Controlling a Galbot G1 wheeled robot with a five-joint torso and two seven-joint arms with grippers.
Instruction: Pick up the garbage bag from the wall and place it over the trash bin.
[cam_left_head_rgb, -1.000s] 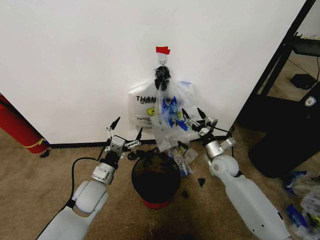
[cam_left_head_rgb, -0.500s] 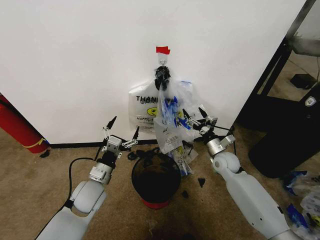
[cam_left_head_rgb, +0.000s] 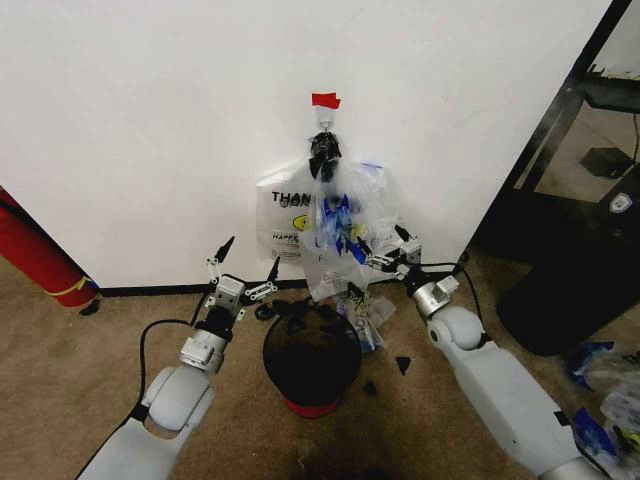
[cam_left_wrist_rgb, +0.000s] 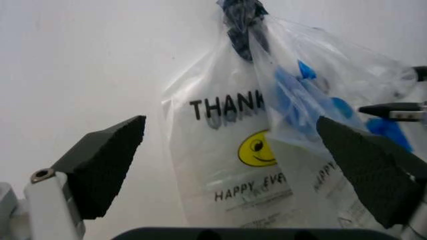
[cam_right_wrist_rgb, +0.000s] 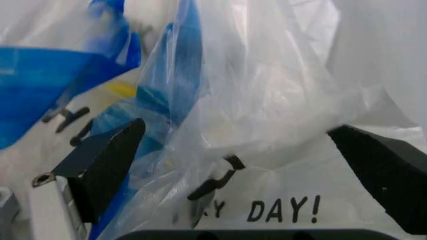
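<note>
The garbage bag, see-through with blue patches, hangs from a small hook on the white wall, under a red tape strip. It lies in front of a THANK YOU bag. The black mesh trash bin stands on the carpet right below. My right gripper is open at the bag's right side; in the right wrist view the bag's plastic lies between its fingers. My left gripper is open, low and left of the bags, facing them.
A red fire extinguisher leans at the far left. A tall black cabinet stands at the right, with more bags on the floor in front of it. Small black scraps lie beside the bin.
My right gripper has moved down and turned at the garbage bag's right side, and the plastic has shifted slightly. The left gripper has barely moved.
</note>
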